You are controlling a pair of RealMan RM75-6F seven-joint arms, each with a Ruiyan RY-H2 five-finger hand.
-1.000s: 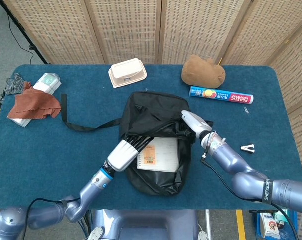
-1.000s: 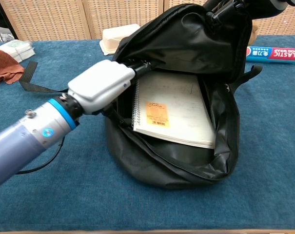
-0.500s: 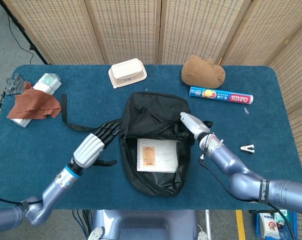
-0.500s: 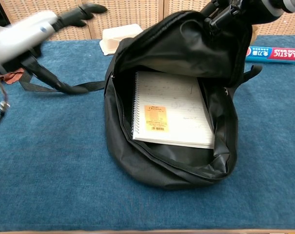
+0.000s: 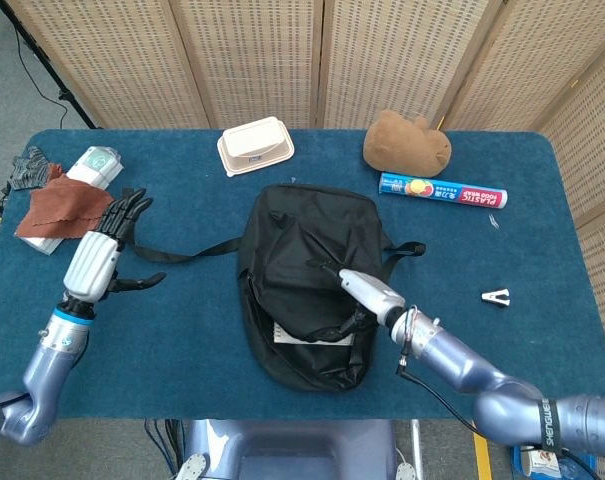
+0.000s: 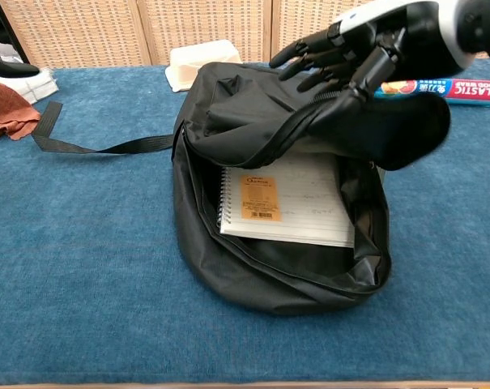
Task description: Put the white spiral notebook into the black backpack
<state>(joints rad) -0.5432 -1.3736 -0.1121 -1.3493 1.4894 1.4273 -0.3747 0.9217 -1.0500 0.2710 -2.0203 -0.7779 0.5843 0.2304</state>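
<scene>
Inside backpack [image 6: 228, 267]: notebook [image 6: 289, 198], clearest from chest | right robot hand [image 6: 366, 49] open at flap | left robot hand [image 5: 107, 250] empty, spread

On table [image 5: 192, 320]: one black backpack [image 5: 307, 245], one white spiral notebook [image 6: 289, 203] inside it, one white lidded container [image 5: 254, 145], one brown plush toy [image 5: 406, 142], one blue plastic-wrap box [image 5: 442, 189], one rust-coloured cloth [image 5: 67, 210], one small clip [image 5: 496, 297]; two hands: left hand [image 5: 100, 258], right hand [image 5: 367, 292].
</scene>
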